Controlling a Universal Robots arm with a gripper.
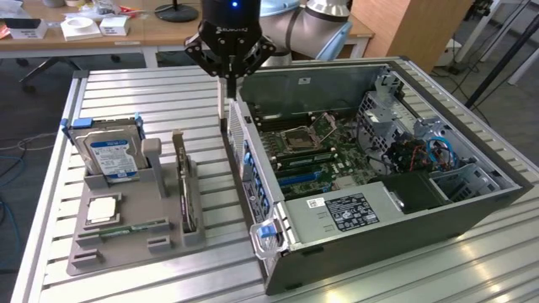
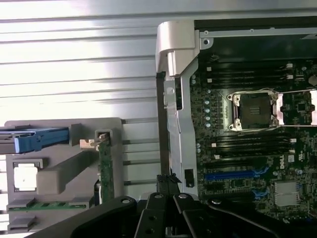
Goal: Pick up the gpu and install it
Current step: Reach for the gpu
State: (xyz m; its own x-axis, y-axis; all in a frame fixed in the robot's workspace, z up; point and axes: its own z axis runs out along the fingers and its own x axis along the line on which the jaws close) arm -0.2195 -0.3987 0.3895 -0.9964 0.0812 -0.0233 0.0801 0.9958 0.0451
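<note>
Reading the exterior view as a clock face, the pincer (image 1: 226,77) hung near twelve o'clock. Its fingers were pressed together and pinched nothing. It hovered over the rear edge of the open computer case (image 1: 471,208), just above the spot where the case wall met the slatted metal desk (image 1: 151,95).

The graphics card (image 1: 179,183) was not in the pincer. It stood upright on its long edge in a slot of the grey holder (image 1: 143,233), between six and seven o'clock from the pincer and well apart from it. The holder sat on the desk at about nine o'clock from the case, just beside it.

A hard drive (image 1: 112,154) with a blue-and-white label stood on end in the same holder, at ten o'clock from the card. A square processor chip (image 1: 103,209) lay flat at eight o'clock from the card. A narrow green memory stick (image 1: 135,228) lay at about seven.

The case lay on its side with the panel off, so the motherboard (image 1: 312,151) faced up. A grey power supply (image 1: 345,211) sat at five o'clock from the motherboard.

In the wrist view, the closed pincer (image 2: 166,186) pointed down at the rear frame of the case. The card (image 2: 105,168) showed edge-on in the holder (image 2: 59,173), with its metal bracket at one end, near the drive (image 2: 34,141).
</note>
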